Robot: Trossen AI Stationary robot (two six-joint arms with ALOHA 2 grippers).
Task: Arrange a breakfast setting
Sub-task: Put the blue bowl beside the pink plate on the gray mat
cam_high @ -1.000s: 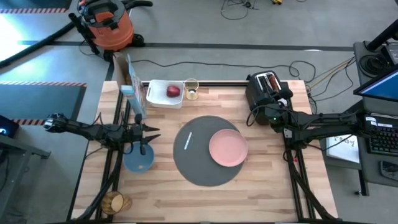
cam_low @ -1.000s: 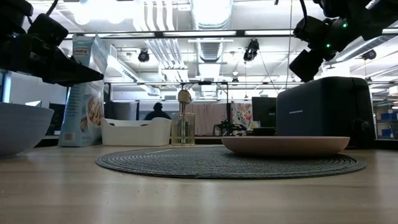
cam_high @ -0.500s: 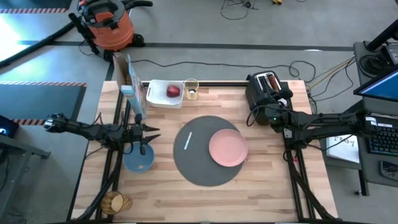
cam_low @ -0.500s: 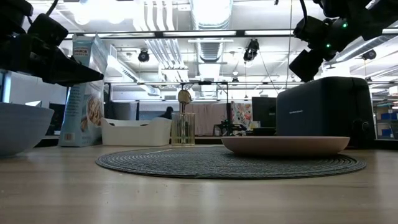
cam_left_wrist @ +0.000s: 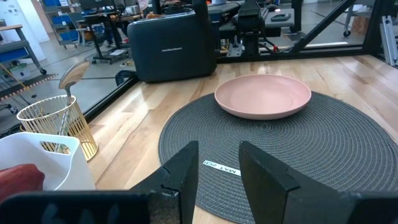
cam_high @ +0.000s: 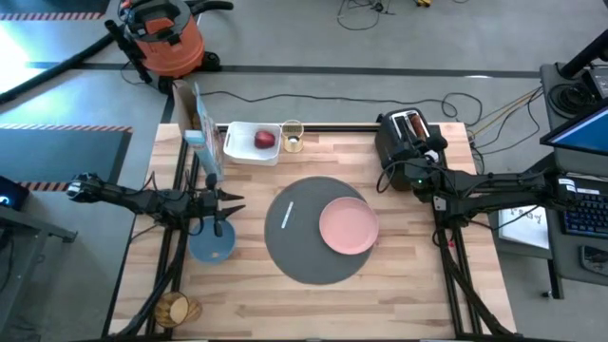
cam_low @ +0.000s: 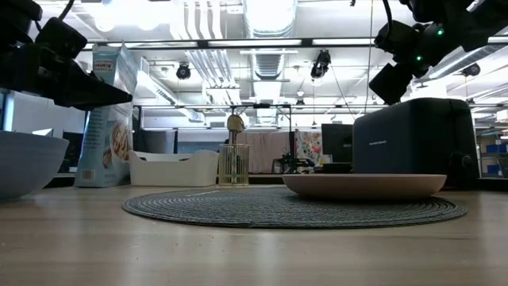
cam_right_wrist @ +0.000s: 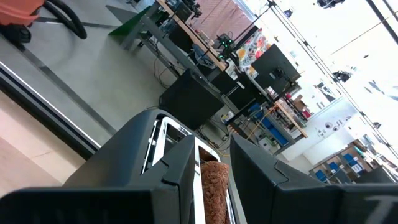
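The right gripper (cam_right_wrist: 208, 165) hangs above the black toaster (cam_high: 408, 136), which stands just beyond the round dark grey mat (cam_high: 318, 229), and its fingers are partly open on either side of the toast slice (cam_right_wrist: 212, 193) that stands in a slot. The toast looks light, stiff and crumbly, so I think it should be taken by its two flat faces near the upper edge, with a soft squeeze. The right wrist view shows the toast; in the high view it is small but visible. The left gripper (cam_left_wrist: 214, 171), also partly open and holding nothing, is over the blue bowl (cam_high: 211, 242) beside the mat. The left wrist view shows the pink plate (cam_left_wrist: 262, 95) lying on the mat, touching it, toward the toaster side
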